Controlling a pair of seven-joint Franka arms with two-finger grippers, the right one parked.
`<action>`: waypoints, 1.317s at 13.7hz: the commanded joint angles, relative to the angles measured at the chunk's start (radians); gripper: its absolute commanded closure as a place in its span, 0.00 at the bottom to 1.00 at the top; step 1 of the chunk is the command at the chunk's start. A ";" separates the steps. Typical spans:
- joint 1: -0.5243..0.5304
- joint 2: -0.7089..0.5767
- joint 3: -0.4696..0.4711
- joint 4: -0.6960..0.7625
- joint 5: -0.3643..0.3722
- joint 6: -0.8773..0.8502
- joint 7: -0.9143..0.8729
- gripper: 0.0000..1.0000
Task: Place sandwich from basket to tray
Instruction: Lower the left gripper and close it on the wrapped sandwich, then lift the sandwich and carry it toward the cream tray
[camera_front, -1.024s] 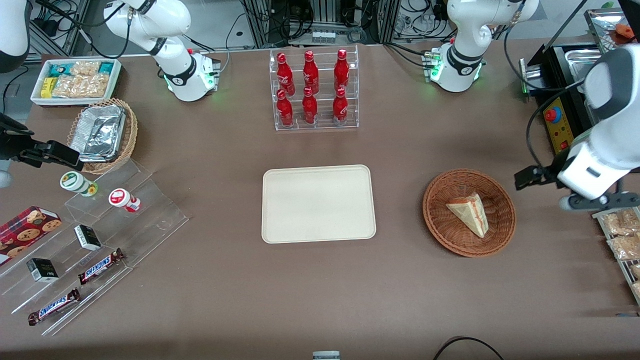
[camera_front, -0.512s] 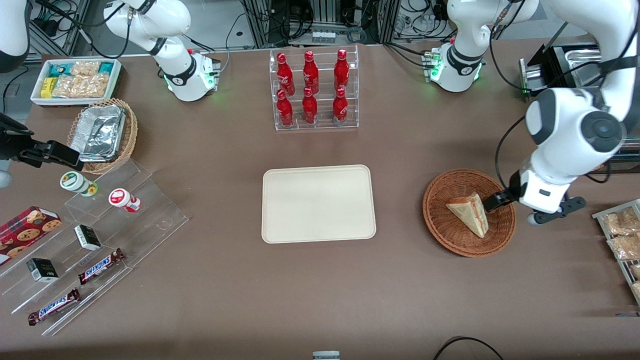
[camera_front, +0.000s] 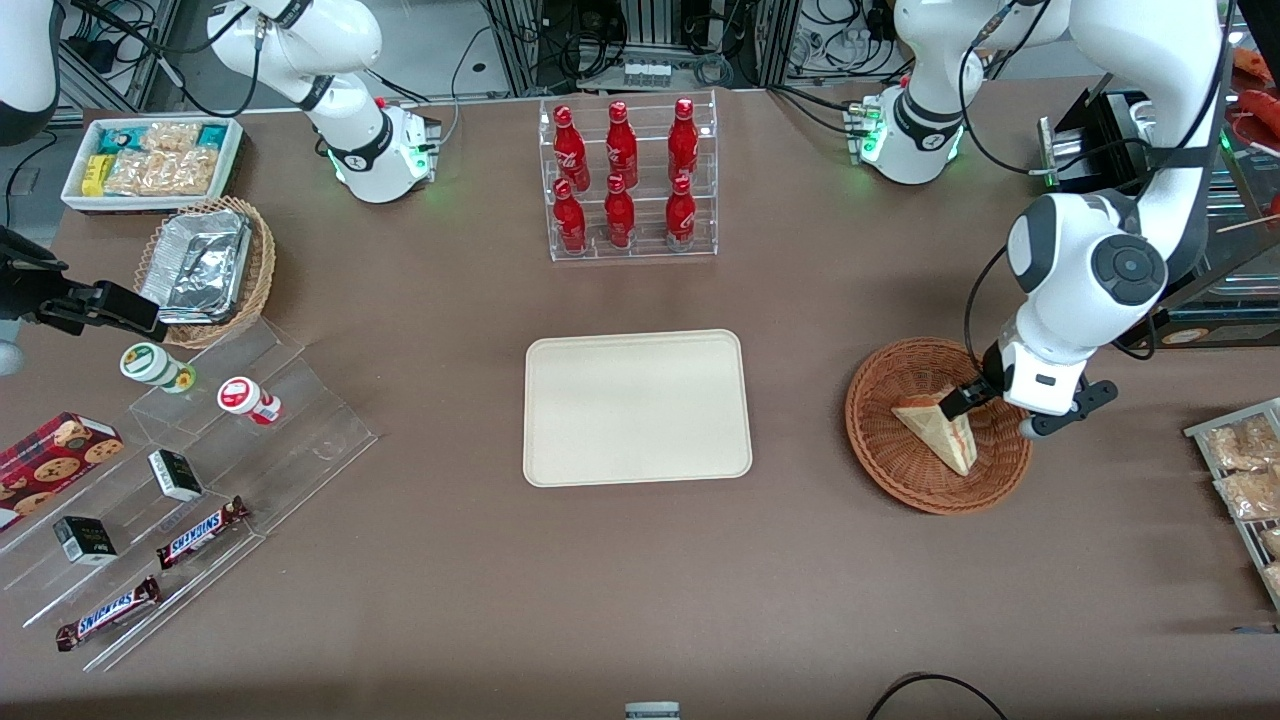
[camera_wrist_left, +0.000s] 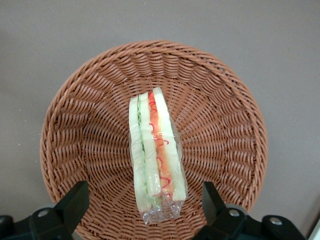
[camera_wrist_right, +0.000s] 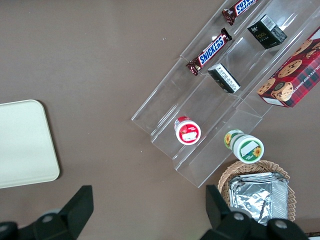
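The brown table (camera_front: 420, 600) fills nearly the whole front frame. The working white left arm (camera_front: 1090, 280) comes down from the upper right corner of that frame to the right-centre. In the middle of the frame lies the flat cream-coloured rectangular tray with rounded corners (camera_front: 637, 407), with nothing on it. To its right in the frame, well apart from it, sits the round, shallow, reddish-brown woven wicker basket (camera_front: 885, 440). A clear acrylic stepped rack (camera_front: 300, 420) with snack bars and small tubs occupies the lower left of the frame, and a clear rack of red bottles (camera_front: 625, 180) stands at top centre. A lighter tan wicker basket with foil containers (camera_front: 205, 268) and a white rectangular box of snack packets (camera_front: 150, 160) are at the upper left.

The small triangular sandwich of pale bread, wrapped in clear film (camera_wrist_left: 156, 160), lies in the middle of the reddish-brown basket, its red and green filling layers showing. The left arm's gripper (camera_front: 958, 402) hangs over the basket still well above the sandwich; in the wrist view its two black fingers (camera_wrist_left: 74, 206) stand spread apart, one on each side of the sandwich, not touching it.
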 joint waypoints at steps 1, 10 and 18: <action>-0.008 0.037 -0.002 -0.008 0.016 0.051 -0.059 0.00; -0.008 0.134 -0.022 -0.017 0.016 0.156 -0.088 0.77; -0.037 0.049 -0.022 0.087 0.103 -0.115 -0.094 1.00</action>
